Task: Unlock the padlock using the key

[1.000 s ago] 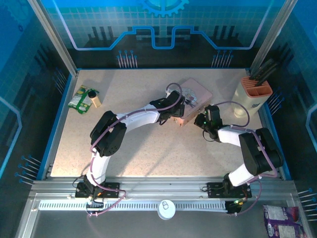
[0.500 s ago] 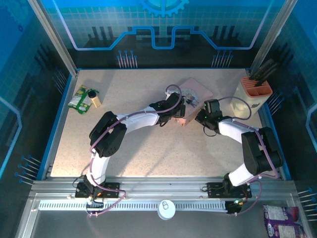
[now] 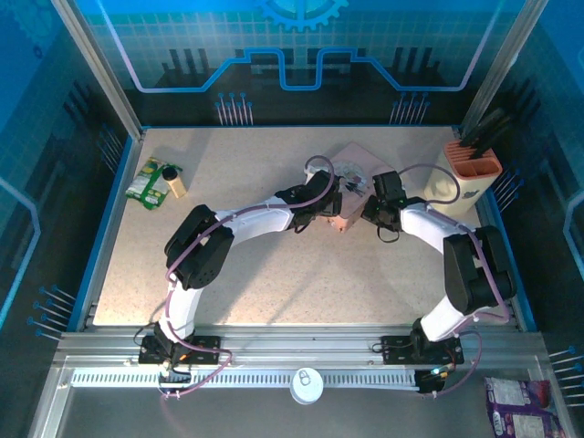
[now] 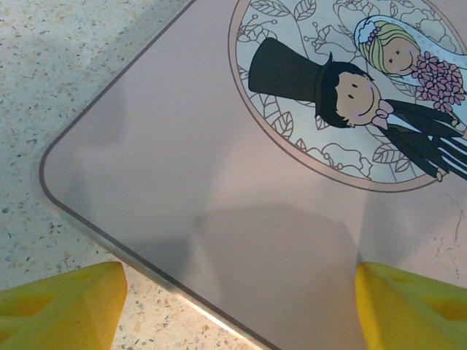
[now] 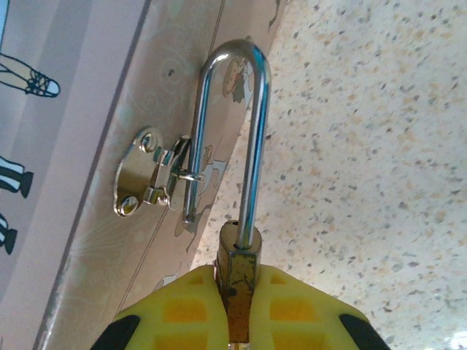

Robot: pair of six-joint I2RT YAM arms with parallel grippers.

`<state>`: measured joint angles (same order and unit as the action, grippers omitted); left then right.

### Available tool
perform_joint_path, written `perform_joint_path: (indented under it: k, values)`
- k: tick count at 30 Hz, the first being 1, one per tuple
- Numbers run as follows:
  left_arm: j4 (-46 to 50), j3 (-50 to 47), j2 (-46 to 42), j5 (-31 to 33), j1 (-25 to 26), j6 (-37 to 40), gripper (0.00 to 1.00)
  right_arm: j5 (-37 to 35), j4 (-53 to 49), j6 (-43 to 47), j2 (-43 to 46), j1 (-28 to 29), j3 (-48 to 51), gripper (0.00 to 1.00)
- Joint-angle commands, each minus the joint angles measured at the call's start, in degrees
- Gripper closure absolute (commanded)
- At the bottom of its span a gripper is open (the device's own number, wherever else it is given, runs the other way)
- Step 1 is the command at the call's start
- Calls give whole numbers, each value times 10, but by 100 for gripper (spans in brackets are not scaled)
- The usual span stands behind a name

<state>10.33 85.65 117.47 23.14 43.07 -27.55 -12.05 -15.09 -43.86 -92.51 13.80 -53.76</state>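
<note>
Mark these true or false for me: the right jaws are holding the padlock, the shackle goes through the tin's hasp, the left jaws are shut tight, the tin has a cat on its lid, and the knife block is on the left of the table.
1. The right jaws are closed on the padlock. True.
2. Its shackle passes through the hasp on the side of the pink tin. True.
3. The left jaws are shut tight. False: they stand wide apart at a corner of the tin.
4. The tin's lid shows a cat. False: it shows a cartoon bride and groom.
5. The knife block stands on the left of the table. False: it stands at the far right.
</note>
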Motion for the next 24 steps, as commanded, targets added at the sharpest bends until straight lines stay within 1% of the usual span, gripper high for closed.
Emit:
perform_joint_path:
  k: [1,3,6,10,12,15,20,24]
  values:
    - [78,-24,21,21,-12,1,19,-52,-38,10,-10,-18,-30,99]
    - [80,-21,22,17,-12,0,19,-28,-34,-9,-18,-16,-44,99]
    - [71,-27,16,15,-12,-2,19,-27,-35,-32,-28,-7,-65,99]
    - [76,-19,21,11,-11,-2,19,-17,-13,-78,-31,-23,-59,100]
    - [76,-18,22,8,-11,-4,19,-6,6,-82,-29,-21,-60,100]
    - [77,-18,23,8,-11,-6,19,-3,-9,-79,-38,-19,-81,100]
    - [77,-17,25,7,-11,-7,19,10,13,-109,-27,-48,-50,100]
    - [78,-15,25,6,-11,-7,19,27,44,-108,-1,-52,-22,100]
